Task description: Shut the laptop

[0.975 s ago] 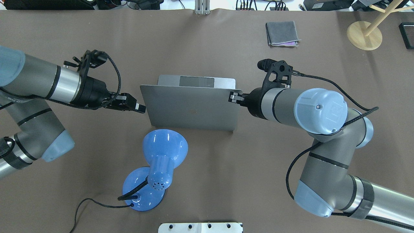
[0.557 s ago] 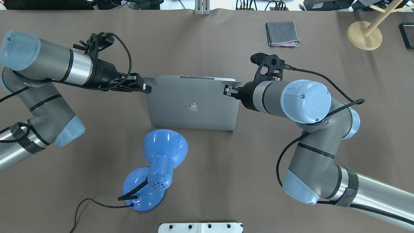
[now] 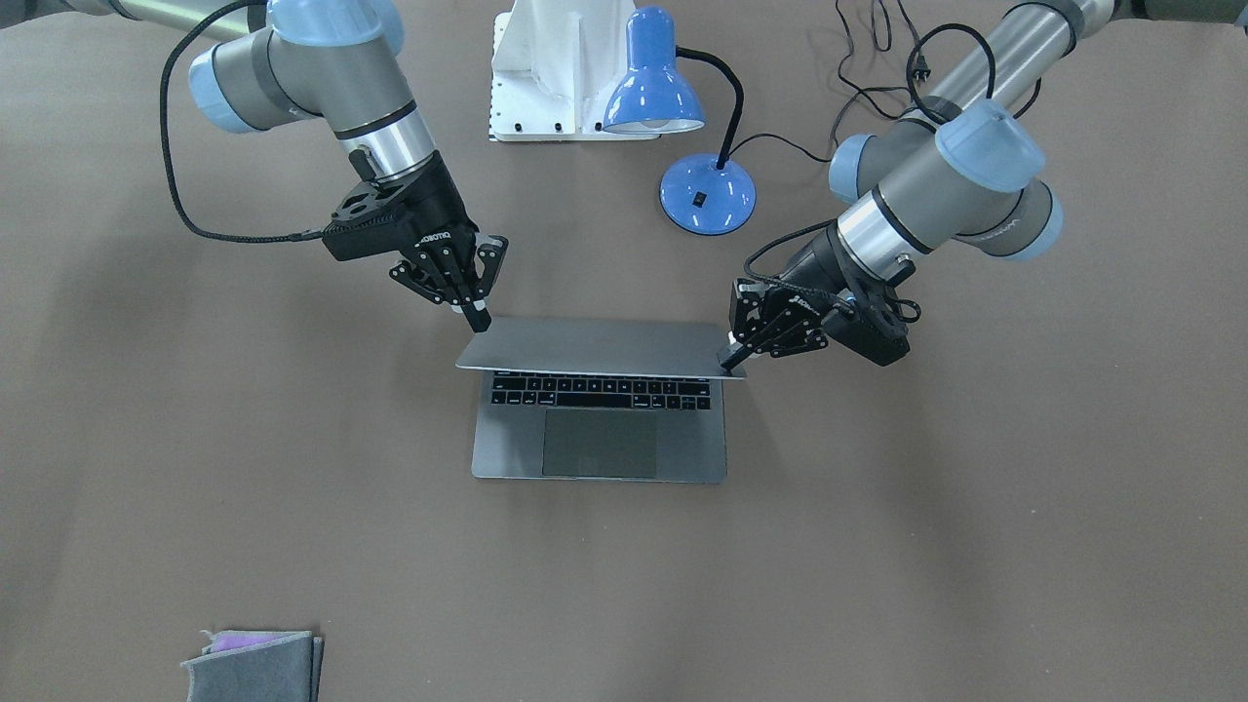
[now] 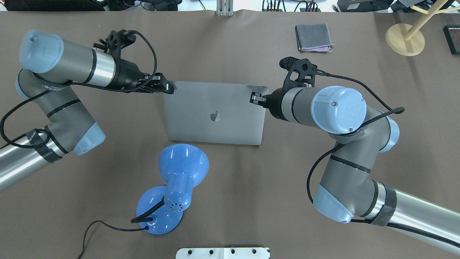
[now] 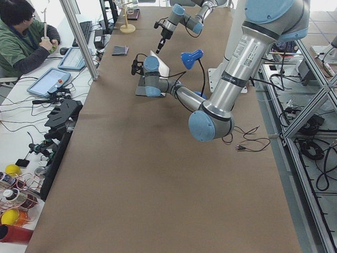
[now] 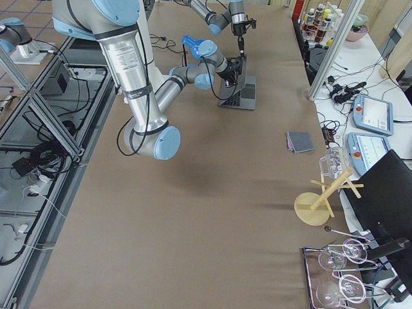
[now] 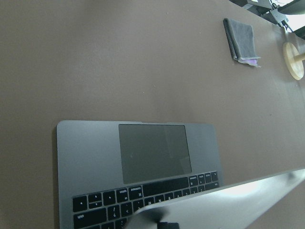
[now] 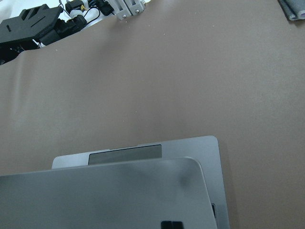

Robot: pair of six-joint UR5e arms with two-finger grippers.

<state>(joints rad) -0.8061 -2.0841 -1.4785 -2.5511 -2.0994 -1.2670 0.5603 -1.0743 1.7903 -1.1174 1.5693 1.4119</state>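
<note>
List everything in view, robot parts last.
laptop: one, space-grey, table centre, lid part-open over the keyboard
desk lamp: one, blue, between laptop and robot base
folded cloth: one, grey, far side, toward robot's right
wooden stand: one, pale wood, far right corner
base plate: one, white, near edge
table: one, brown cover
operator: one, green top, seated beside the table
left gripper: one, black, shut, at lid's far left corner
right gripper: one, black, shut, at lid's right edge
</note>
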